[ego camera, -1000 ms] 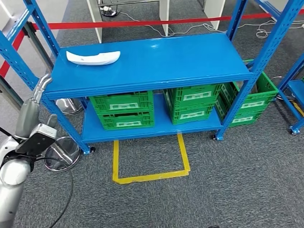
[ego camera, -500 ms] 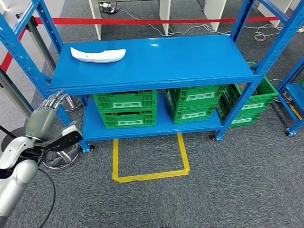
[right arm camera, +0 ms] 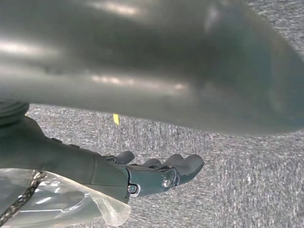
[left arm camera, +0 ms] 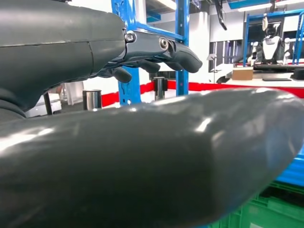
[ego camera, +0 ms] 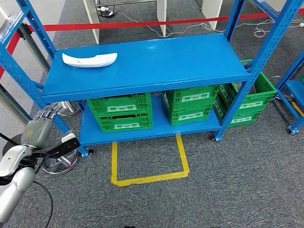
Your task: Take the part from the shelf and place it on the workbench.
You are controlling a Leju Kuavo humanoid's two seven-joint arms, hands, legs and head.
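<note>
The part [ego camera: 90,60], a long, thin white moulding with a slight curve, lies flat on the shelf's [ego camera: 150,66] top board, near its far left corner and apart from everything else. It looks light and stiff, probably smooth plastic that could slide on the painted board. The best hold seems to be across its middle, thumb under one long edge and fingers over the other, so it does not tip.

The left hand [ego camera: 39,129] is held out beside the shelf's left post [ego camera: 21,71], above the level of the top board, fingers stretched out and a little apart, holding nothing. The right hand [right arm camera: 157,173] points at the carpet, fingers straight, empty.

Green crates [ego camera: 120,111] fill the lower level. The post and the board's front edge stand between the left hand and the part. A red tape [ego camera: 143,23] runs behind; a yellow floor mark [ego camera: 148,175] lies in front.
</note>
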